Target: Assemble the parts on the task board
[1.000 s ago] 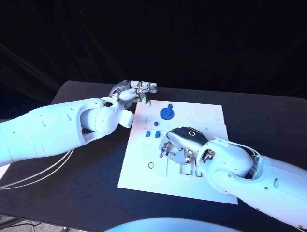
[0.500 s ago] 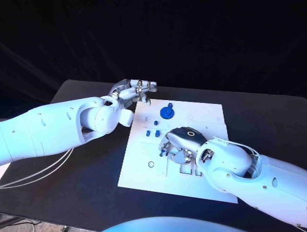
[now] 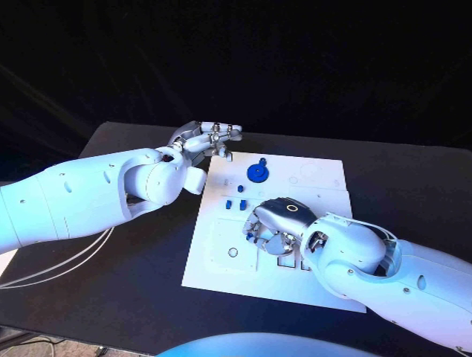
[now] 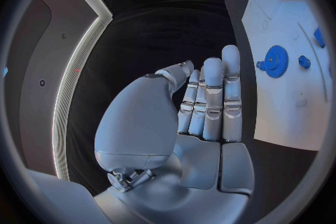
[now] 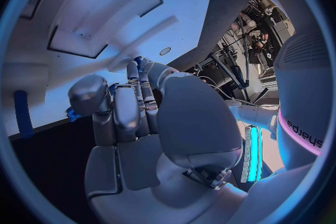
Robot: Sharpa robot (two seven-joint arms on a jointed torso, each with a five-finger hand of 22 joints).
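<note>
The white rectangular task board (image 3: 220, 253) sits in the middle of the black table (image 3: 429, 186), long side running away from the robot. Blue parts I can count on it from the head view: one round blue gear-shaped disc (image 3: 256, 174) near the far end, with a tiny blue nub just beyond it, and two small upright blue pegs (image 3: 233, 204) side by side a bit nearer, roughly mid-board. There's also a small dark ring-shaped mark (image 3: 233, 253) closer to the near-left part of the board (can't tell if that's a hole or a loose piece).

The right silver hand (image 3: 270, 229) is above the middle of the board, just on the near side of the two pegs, and it covers a good chunk of the board under it. In the right wrist view its fingers (image 5: 134, 102) are curled close together and there's a bit of blue right at the fingertips, so it looks like it's pinching a small blue part (image 5: 138, 60), though the piece itself is mostly hidden.

The left silver hand (image 3: 206, 140) hangs off the board's far-left corner, over bare table. In the left wrist view its fingers (image 4: 212, 102) are straight and side by side, holding nothing, with the gear disc well off to the side.
</note>
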